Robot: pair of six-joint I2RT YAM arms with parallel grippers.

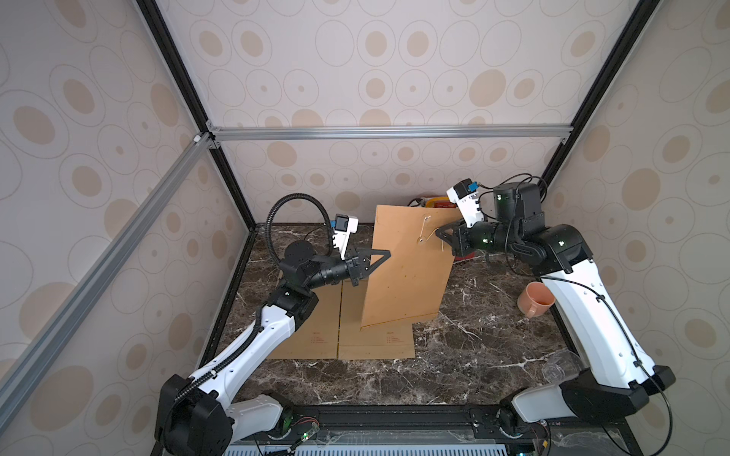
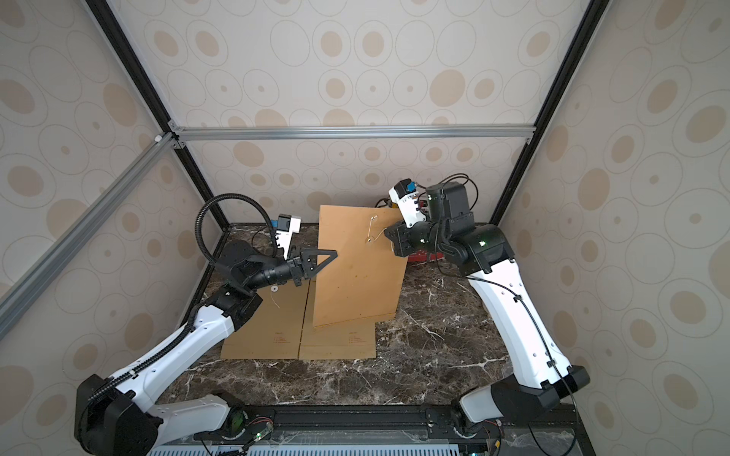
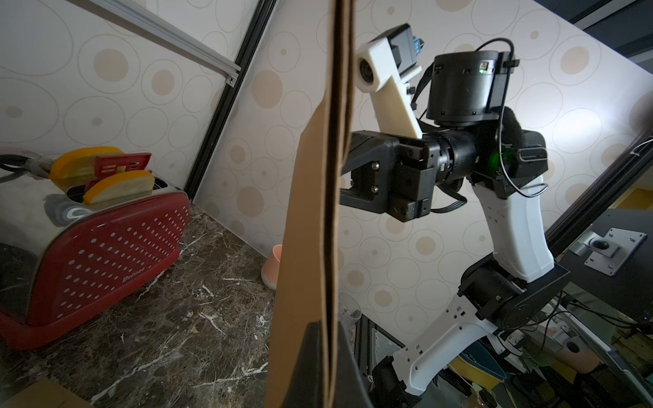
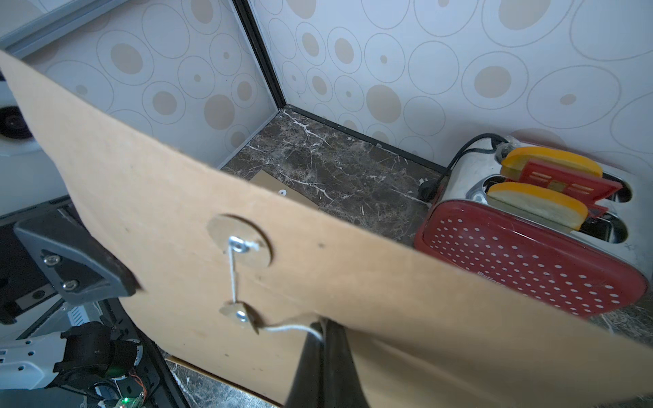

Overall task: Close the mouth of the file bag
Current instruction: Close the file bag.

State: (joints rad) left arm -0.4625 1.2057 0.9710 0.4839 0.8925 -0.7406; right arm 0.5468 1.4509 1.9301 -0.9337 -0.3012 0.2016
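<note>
The file bag (image 1: 407, 268) (image 2: 355, 272) is a brown paper envelope held upright above the table. My left gripper (image 1: 385, 254) (image 2: 333, 252) (image 3: 330, 353) is shut on its left edge, with the paper layers (image 3: 307, 229) pinched between the jaws. A white string (image 4: 286, 329) (image 1: 430, 233) runs from the upper disc (image 4: 240, 240) down past the lower disc (image 4: 240, 314) and out sideways. My right gripper (image 1: 440, 233) (image 2: 389, 233) (image 4: 323, 339) is shut on that string, close against the bag's right edge.
Two more brown file bags (image 1: 316, 335) (image 1: 375, 343) lie flat on the marble table under the held one. A red toaster (image 4: 512, 261) (image 3: 106, 240) stands at the back right. An orange mug (image 1: 535, 299) and a clear glass (image 1: 561, 365) sit by the right arm.
</note>
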